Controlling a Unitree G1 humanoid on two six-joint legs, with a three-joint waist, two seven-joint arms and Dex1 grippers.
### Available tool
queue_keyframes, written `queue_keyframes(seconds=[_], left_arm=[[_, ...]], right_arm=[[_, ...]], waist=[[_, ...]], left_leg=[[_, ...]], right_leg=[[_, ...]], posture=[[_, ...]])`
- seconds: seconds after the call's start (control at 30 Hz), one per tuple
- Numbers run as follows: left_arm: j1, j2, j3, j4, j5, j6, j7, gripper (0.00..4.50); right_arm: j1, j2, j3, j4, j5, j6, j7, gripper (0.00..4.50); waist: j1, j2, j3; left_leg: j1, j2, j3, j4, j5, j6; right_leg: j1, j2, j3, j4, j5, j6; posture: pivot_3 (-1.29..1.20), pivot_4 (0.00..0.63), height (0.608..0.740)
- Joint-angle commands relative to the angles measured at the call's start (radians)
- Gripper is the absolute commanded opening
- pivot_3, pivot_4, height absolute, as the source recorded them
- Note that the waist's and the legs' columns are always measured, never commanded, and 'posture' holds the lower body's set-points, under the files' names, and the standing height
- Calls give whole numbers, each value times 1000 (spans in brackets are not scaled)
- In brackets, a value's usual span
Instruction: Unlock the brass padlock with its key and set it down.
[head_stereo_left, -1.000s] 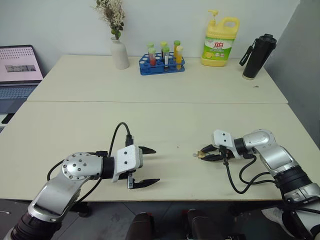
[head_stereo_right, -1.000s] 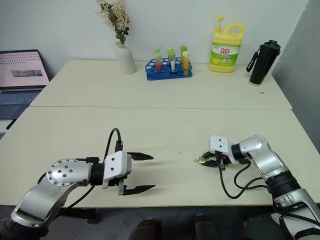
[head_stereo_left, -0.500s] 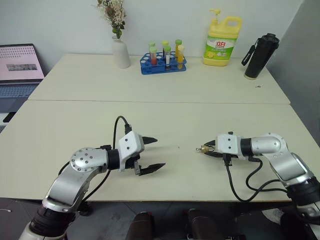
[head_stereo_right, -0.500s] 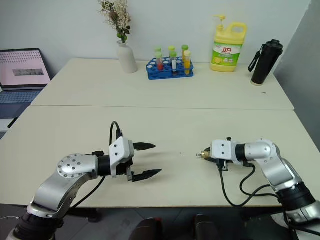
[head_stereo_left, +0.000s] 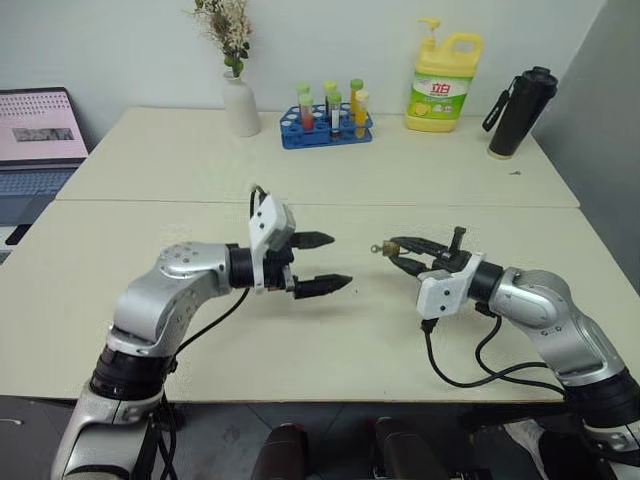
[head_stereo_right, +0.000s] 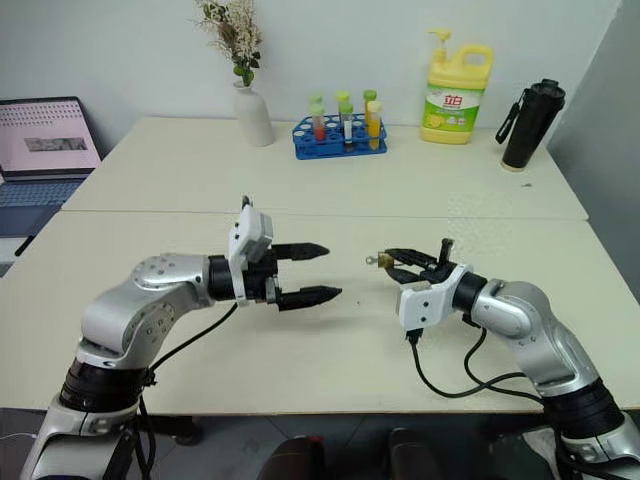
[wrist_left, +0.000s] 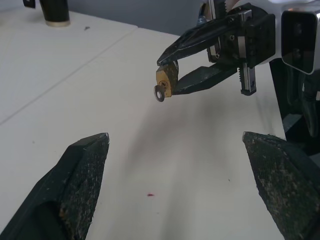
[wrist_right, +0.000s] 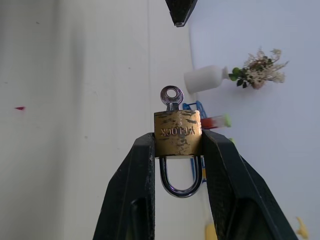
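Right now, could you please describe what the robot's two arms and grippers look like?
Both arms are rounded silver-grey metal segments with black joints. Each wrist carries a white block, from which a loose black cable loops back along the arm. The left gripper and right gripper each have two black, tapering, pointed fingers with a rough-textured surface.

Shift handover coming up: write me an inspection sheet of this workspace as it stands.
Surface: two pale tables pushed together, small red speck.
Job's things: brass padlock, key in its keyhole, shackle closed.
Clutter: vase, tube rack, yellow soap bottle, black flask, all at the far edge.
Grippers: left gripper open, empty, facing the padlock; right gripper shut on the padlock, above the table.
Cables: black cables loop from both wrists.
Surroundings: laptop at left, white wall.
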Motion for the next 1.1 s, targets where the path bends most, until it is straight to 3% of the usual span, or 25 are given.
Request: queue_keyframes(seconds=[0.03,0.57,0.73,1.03,1.1], left_arm=[[-32,-8,15,2,-32,13,-17,4500],[-205,-90,7,160,-102,123,-29,4500],[-222,-101,2,194,-91,104,-48,3284],[-224,-103,-19,207,-67,83,-74,227],[-220,-103,-24,205,-62,82,-83,0]], right_arm=[[-24,5,-31,-37,5,-38,-34,944],[-98,47,-1,-17,9,-100,-27,944],[-97,51,0,-23,12,-98,-20,944],[-94,56,-1,-38,24,-95,-9,944],[-94,58,-1,-41,28,-94,-8,944]], waist=[[-1,0,0],[-1,0,0],[-1,0,0],[-1,0,0],[-1,0,0]], left_leg=[[0,0,0,0,0,0],[0,0,-1,0,0,0],[0,0,-1,0,0,0],[0,0,-1,0,0,0],[0,0,-1,0,0,0]], right_leg=[[0,0,0,0,0,0],[0,0,0,0,1,-1],[0,0,1,1,1,-1],[0,0,1,1,1,-2],[0,0,1,1,1,-1]], posture=[[0,150,740],[0,150,740],[0,150,740],[0,150,740],[0,150,740]])
